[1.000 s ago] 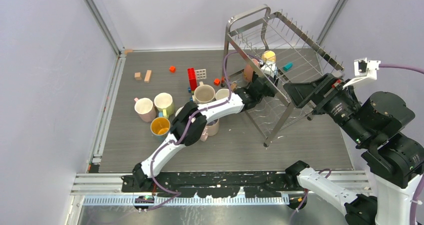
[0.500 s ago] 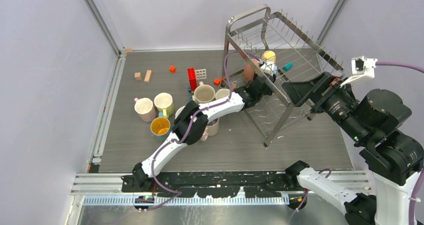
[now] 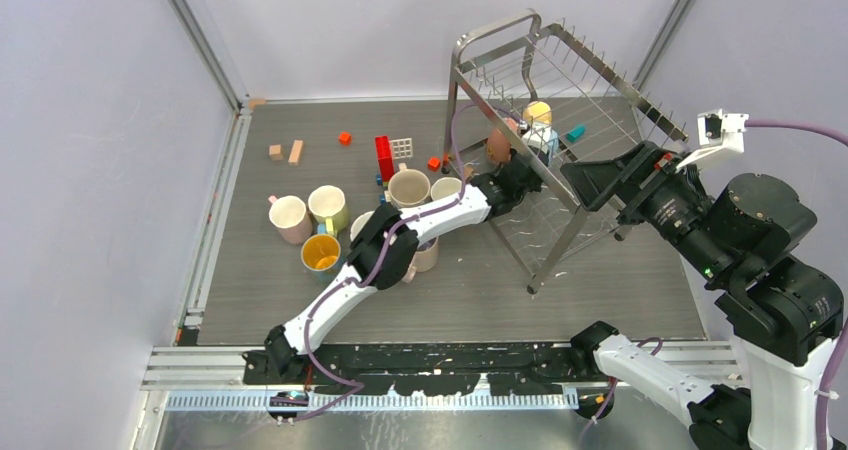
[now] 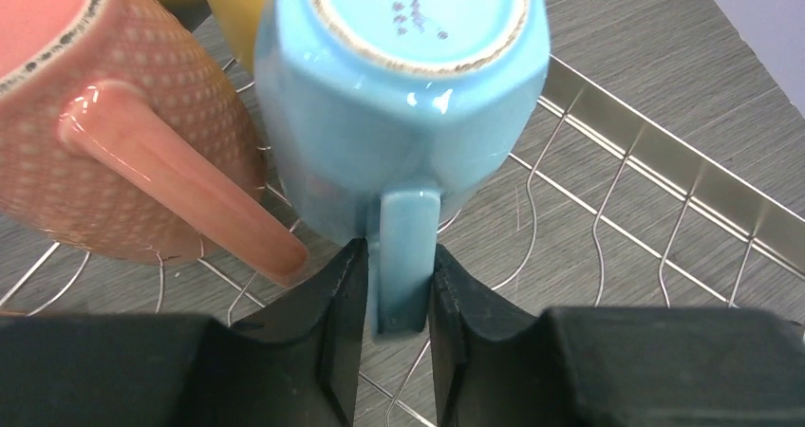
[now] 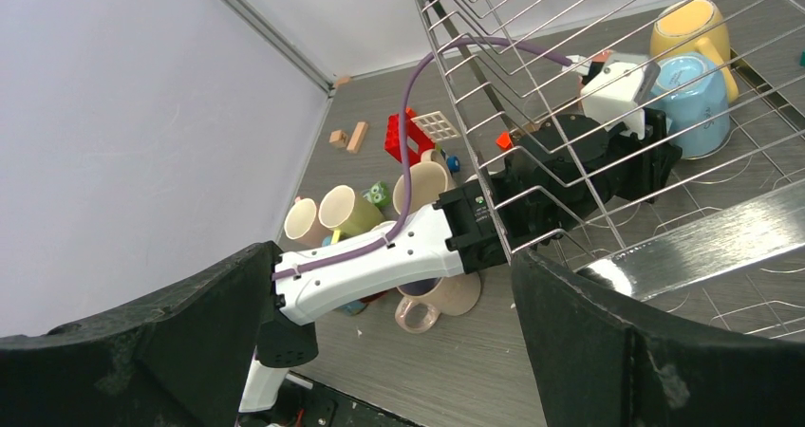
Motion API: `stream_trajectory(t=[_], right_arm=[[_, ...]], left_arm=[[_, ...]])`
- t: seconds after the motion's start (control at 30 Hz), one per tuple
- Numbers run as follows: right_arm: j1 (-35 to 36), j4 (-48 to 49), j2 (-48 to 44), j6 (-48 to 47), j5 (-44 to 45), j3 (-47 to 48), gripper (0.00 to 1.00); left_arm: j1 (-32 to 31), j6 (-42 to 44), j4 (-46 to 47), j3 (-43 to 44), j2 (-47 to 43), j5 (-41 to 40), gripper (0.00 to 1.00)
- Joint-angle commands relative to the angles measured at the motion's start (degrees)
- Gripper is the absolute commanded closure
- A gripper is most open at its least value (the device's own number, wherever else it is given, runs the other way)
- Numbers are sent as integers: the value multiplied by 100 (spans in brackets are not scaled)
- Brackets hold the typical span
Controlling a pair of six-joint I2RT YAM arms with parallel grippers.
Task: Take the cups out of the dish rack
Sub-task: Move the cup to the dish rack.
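Observation:
The silver wire dish rack [image 3: 560, 60] stands at the back right of the table. On its lower tier a light blue cup [image 4: 399, 85] lies bottom-up between a pink dotted cup [image 4: 104, 133] and a mustard cup [image 4: 233, 9]. My left gripper [image 4: 397, 256] reaches into the rack, and its black fingers press both sides of the blue cup's handle [image 4: 406, 247]. My right gripper [image 3: 600, 185] hangs open and empty by the rack's front right side, above the table. Several cups stand on the table to the left, among them a beige one [image 3: 408, 187] and a pale yellow one [image 3: 327, 207].
Toy blocks lie behind the cups: a red one [image 3: 384, 157], wooden ones [image 3: 286, 152] and a small orange one [image 3: 344, 138]. A teal block [image 3: 575, 132] sits on the table beyond the rack's lower tier. The left arm [image 5: 380, 256] stretches over a cup [image 5: 437, 299] lying on the table.
The left gripper's jaws have closed in on the blue cup's handle. The right arm has drifted slightly left, toward the rack, still open.

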Motion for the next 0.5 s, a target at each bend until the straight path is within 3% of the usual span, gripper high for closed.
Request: stream_trajectory(t=[0.0,0.47], right_arm=[[5,157,63,-110,-68,169,0],[1,179,-17,-72,-15,105,0]], left_arm=[[44,64,170,73,-125,125,74],[-51,144,853,-1531,-1452,666,97]])
